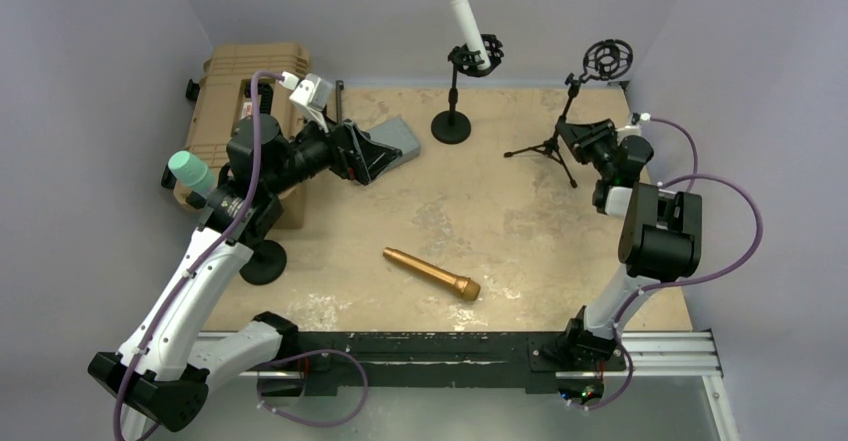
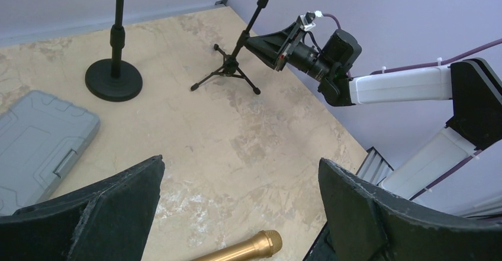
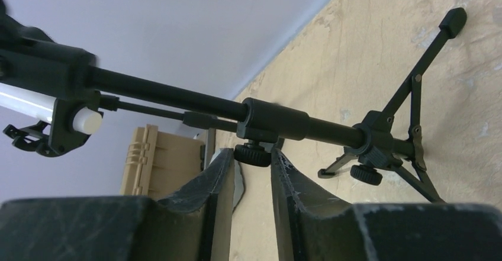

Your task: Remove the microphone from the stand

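Observation:
A white microphone [image 1: 462,13] stands tilted in the clip of a round-based stand [image 1: 452,126] at the back. To its right is a tripod stand [image 1: 560,131] whose shock mount [image 1: 608,59] is empty. My right gripper [image 1: 578,133] sits at that tripod's pole. In the right wrist view its fingertips [image 3: 278,157] press both sides of the pole's black knob [image 3: 253,153]. A gold microphone [image 1: 432,273] lies flat mid-table. My left gripper [image 1: 385,151] hovers wide open and holds nothing, with the gold microphone [image 2: 243,250] below it.
A teal-headed microphone [image 1: 190,173] sits on a third stand with a round base [image 1: 263,261] by the left arm. A tan hard case [image 1: 240,91] fills the back left corner. A grey case [image 1: 395,141] lies beside it. Purple walls close the back and sides.

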{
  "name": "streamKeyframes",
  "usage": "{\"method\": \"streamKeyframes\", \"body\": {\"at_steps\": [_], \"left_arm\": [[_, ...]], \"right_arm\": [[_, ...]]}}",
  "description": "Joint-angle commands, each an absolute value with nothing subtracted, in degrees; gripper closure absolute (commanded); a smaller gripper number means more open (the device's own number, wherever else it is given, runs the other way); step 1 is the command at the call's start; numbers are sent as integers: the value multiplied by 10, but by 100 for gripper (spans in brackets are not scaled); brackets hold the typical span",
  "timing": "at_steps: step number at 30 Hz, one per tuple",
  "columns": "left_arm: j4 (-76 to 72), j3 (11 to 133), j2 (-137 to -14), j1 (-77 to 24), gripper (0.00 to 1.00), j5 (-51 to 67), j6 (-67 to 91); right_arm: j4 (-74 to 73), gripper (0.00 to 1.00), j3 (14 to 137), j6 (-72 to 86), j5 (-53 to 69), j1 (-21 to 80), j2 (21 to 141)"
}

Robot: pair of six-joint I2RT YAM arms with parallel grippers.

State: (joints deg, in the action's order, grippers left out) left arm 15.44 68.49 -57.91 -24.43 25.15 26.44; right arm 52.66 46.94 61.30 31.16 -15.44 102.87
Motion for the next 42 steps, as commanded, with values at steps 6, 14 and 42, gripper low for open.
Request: {"method": "streamKeyframes", "body": {"at_steps": [6, 14, 42], "left_arm": [[133, 683, -571, -246, 0, 255, 264], [133, 683, -573, -246, 0, 257, 266], [136, 686, -578, -246, 0, 261, 265]], "right_arm": [[396, 100, 529, 514, 276, -157, 1010], [247, 100, 572, 403, 216, -155, 983], [161, 32, 754, 193, 191, -6, 875]]}}
